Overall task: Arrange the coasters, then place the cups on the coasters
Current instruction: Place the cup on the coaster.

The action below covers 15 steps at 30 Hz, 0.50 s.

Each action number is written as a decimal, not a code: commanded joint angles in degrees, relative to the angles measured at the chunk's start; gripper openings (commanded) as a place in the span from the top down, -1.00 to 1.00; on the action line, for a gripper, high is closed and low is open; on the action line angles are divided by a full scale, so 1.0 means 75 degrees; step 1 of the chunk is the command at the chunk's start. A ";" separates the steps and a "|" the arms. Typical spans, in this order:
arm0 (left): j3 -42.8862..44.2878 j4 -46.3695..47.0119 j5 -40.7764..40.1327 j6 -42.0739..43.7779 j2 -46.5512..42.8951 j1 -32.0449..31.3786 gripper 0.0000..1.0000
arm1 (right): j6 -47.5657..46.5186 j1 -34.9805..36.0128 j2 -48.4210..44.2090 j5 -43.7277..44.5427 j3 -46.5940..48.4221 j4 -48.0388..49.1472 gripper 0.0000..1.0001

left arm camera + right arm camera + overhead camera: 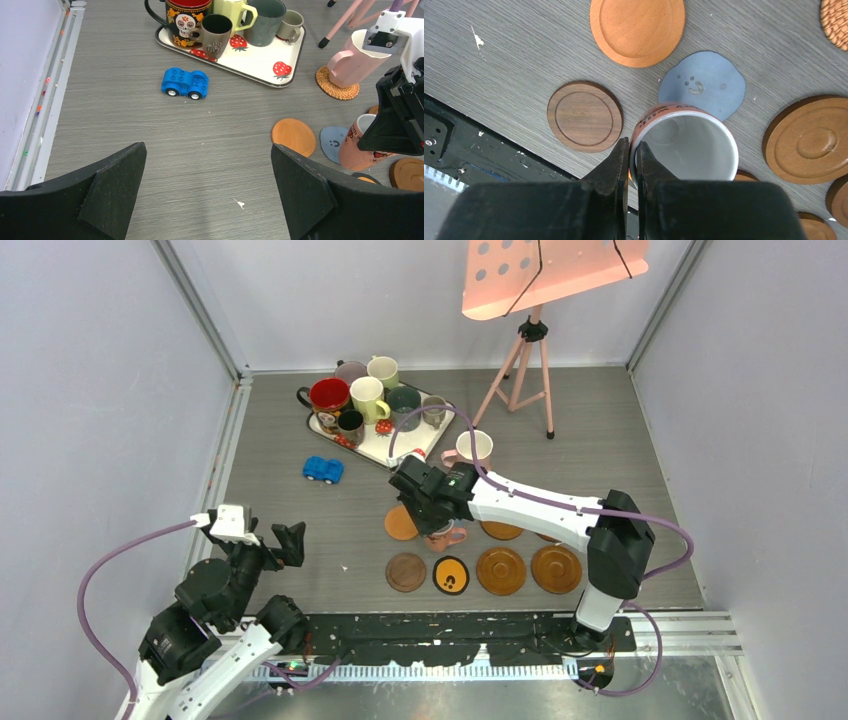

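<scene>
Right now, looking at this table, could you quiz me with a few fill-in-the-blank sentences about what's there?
1. The right gripper pinches the rim of the printed mug, whose inside is ____.
2. The left gripper holds nothing, and its jaws stand ____.
3. The toy car on the table is coloured ____.

Missing words: white; open; blue.

Grey table (620, 440) carries coasters (501, 570), strawberry tray (255, 62), toy car (323, 469).
</scene>
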 commanded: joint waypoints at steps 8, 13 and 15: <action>0.0005 0.0352 0.0092 0.0062 -0.0130 -0.0019 -0.99 | 0.0618 0.0048 0.0107 -0.0228 0.0056 0.0747 0.89; -0.0003 0.0350 0.0058 0.0051 -0.0234 -0.0019 -0.99 | 0.0652 0.0047 0.0290 -0.0091 0.0066 0.0696 0.90; -0.0014 0.0371 0.0069 0.0062 -0.0267 -0.0019 -0.99 | 0.0699 0.0047 0.0322 -0.0100 0.0038 0.0706 0.89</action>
